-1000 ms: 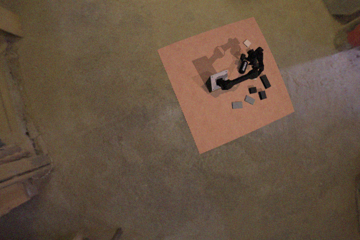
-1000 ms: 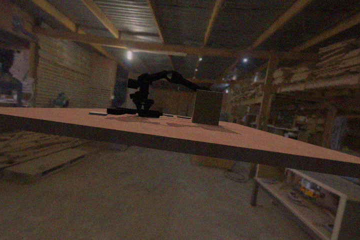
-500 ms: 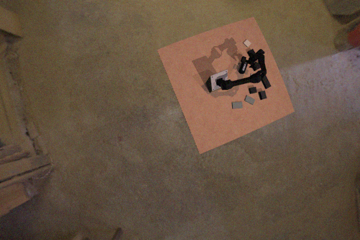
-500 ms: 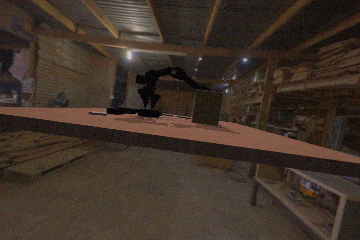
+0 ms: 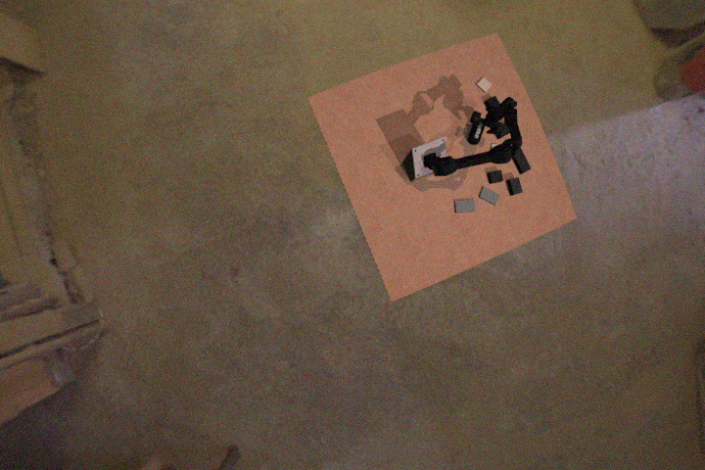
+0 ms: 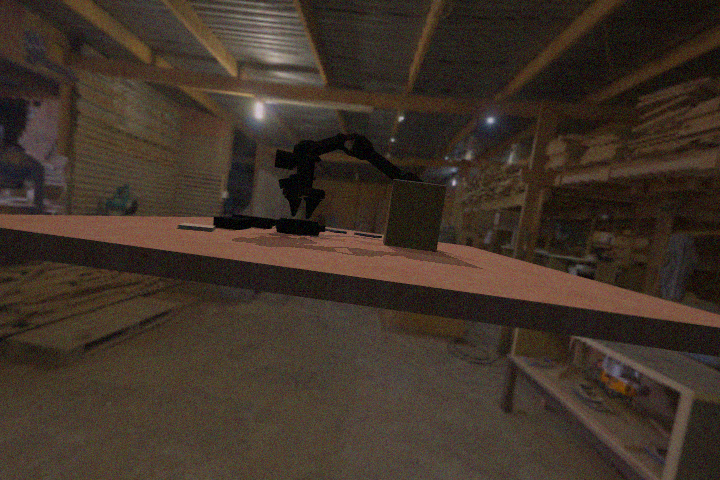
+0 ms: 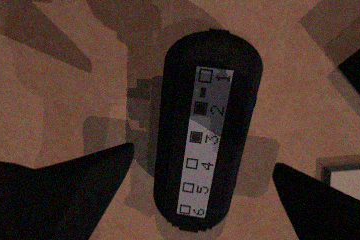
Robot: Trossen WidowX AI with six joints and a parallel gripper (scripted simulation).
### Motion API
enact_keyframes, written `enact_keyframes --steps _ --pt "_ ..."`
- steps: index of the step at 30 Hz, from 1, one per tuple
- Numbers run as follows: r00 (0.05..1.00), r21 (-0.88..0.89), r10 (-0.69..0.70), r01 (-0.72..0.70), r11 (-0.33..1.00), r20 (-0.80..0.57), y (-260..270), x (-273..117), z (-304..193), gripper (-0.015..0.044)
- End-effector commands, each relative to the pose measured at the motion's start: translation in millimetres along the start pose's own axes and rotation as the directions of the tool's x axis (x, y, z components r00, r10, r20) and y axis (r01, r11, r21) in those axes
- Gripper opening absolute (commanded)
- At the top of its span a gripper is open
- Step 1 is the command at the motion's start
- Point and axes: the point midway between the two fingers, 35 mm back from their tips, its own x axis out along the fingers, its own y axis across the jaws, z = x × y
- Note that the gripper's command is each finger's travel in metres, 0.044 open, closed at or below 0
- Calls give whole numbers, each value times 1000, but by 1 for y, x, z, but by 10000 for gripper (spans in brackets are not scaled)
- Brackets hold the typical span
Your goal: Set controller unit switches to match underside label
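Observation:
The dark controller unit (image 5: 471,135) (image 6: 297,227) (image 7: 181,95) lies upside down on the bench (image 5: 408,249) (image 6: 542,289), its pale underside label (image 5: 478,130) (image 7: 195,172) facing up. On the label, squares 2 and 3 are filled; squares 1, 4, 5 and 6 are empty. A small dark mark sits between squares 1 and 2. The rocker switches are hidden beneath the unit. My gripper (image 6: 301,217) (image 7: 202,159) is wide open and empty above the unit. In the wrist view one fingertip is on either side of it, clear of its sides.
The arm's base stands on a tall block (image 6: 413,217) (image 5: 418,168) with a pale top plate. Grey flat parts (image 5: 464,206) (image 5: 489,195) and dark modules (image 5: 493,176) (image 5: 513,186) (image 5: 521,162) lie beside the arm. A pale tile (image 5: 483,84) lies near the bench's far edge.

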Motion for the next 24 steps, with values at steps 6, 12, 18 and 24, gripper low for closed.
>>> enact_keyframes --steps 6,12,18,24 --pt "1000 -35 11 -11 999 3 0 0 0 361" --pt "997 -364 80 -66 929 22 -7 -7 5 204" --pt "988 -661 149 -83 745 44 -14 -14 8 46" --pt "974 -878 218 -47 477 66 -22 -22 10 0"
